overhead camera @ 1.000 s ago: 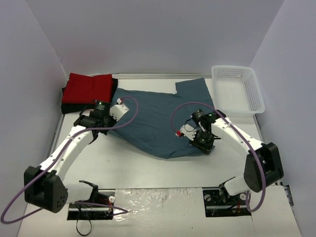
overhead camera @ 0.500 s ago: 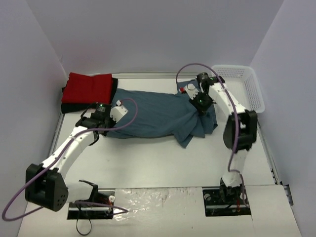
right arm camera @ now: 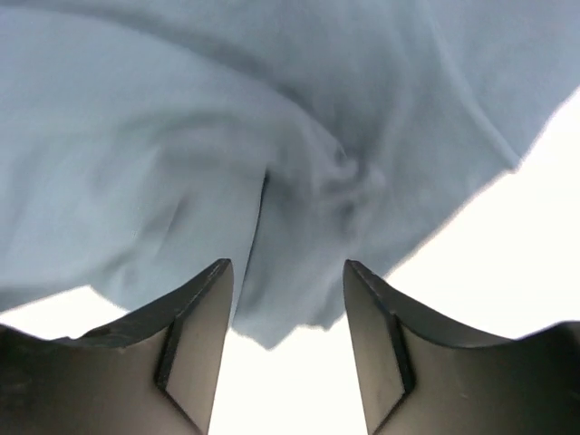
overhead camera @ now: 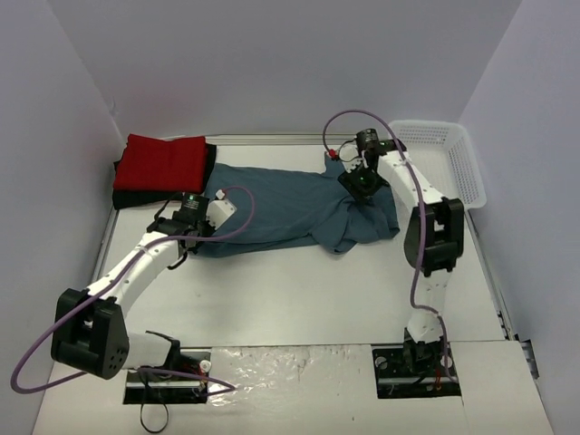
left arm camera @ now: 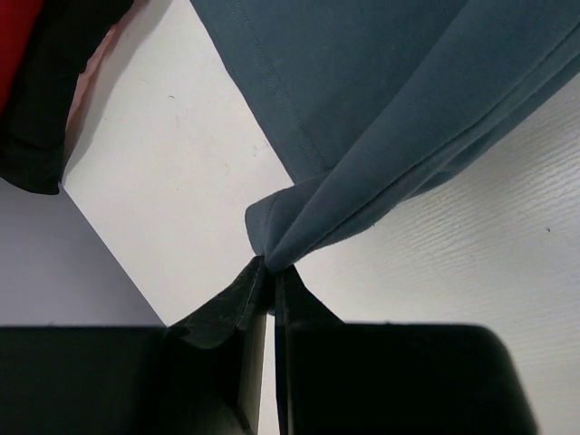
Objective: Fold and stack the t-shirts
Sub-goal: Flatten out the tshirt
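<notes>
Slate-blue cloth t-shirt: lengthwise fold in hand. Your left gripper pinches its corner; your right gripper has jaws apart above it. Next, likely: release left, fold crosswise.

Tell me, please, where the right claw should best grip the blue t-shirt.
Probably the bunched near-right corner of the blue t-shirt, from above: doubled, rumpled cloth there gives the open right claw a ridge, while the left claw holds the left corner.
</notes>
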Controlling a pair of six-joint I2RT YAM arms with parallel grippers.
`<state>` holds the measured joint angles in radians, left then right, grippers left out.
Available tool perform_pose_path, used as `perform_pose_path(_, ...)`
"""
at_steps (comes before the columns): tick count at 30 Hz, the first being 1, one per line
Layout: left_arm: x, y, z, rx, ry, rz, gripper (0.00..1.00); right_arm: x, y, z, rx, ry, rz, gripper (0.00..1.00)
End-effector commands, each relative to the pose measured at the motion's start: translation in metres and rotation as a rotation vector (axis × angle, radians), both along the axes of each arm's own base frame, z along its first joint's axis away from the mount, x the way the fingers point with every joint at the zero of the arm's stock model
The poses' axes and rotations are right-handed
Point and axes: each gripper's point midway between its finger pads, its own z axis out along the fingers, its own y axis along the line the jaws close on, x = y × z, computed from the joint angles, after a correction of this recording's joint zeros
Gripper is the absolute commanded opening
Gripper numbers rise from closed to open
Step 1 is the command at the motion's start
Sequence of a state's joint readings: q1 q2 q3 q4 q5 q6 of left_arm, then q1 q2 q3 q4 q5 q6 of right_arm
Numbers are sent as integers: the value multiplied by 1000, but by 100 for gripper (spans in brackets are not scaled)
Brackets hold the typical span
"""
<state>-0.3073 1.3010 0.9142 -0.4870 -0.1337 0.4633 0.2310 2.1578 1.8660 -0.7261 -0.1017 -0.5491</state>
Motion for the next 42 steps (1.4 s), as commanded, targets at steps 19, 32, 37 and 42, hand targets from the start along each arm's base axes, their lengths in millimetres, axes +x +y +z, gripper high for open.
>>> perform_pose_path(19,8,-1,-8,-29,-16,55,2,-157,-46,14,-234,40,245,47)
perform_pose_path(32,8,3,-17,-3,3,75,2,-125,-38,-28,-322,37,278,48)
perform_pose_path(37,9,4,-19,0,6,79,2,-115,-34,-38,-336,43,288,48)
perform_pose_path(42,9,5,-21,6,12,82,2,-106,-31,-41,-335,26,283,47)
